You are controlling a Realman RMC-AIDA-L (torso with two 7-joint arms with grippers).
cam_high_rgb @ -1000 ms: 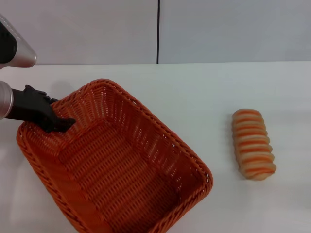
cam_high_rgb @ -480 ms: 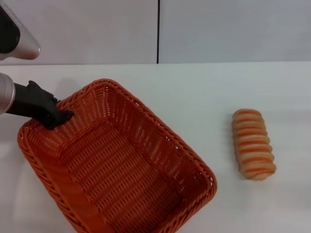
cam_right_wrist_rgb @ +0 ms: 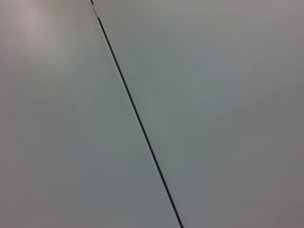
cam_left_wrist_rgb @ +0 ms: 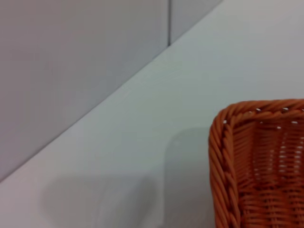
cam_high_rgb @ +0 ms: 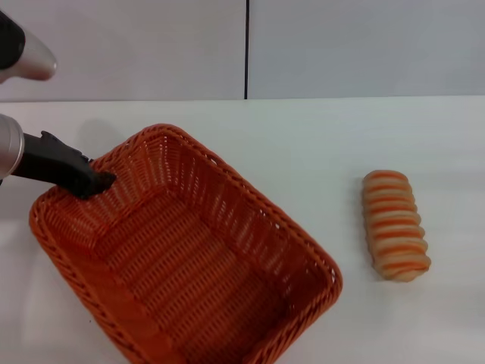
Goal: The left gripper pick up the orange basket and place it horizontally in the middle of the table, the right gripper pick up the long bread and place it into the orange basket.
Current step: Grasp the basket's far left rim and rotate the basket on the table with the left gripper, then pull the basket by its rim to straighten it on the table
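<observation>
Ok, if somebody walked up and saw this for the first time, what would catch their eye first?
The orange basket dominates: large, woven, lying at a slant on the left half of the white table. The left gripper sits at its far left rim. Off to the right, apart from the basket, lies the striped long bread.

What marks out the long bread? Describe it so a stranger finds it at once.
On the plain white tabletop, look to the robot's right of the large orange woven wicker basket. Lying alone there, apart from the basket, is the oblong ridged loaf. Its cream and orange-brown crosswise stripes set it apart from everything else.
</observation>
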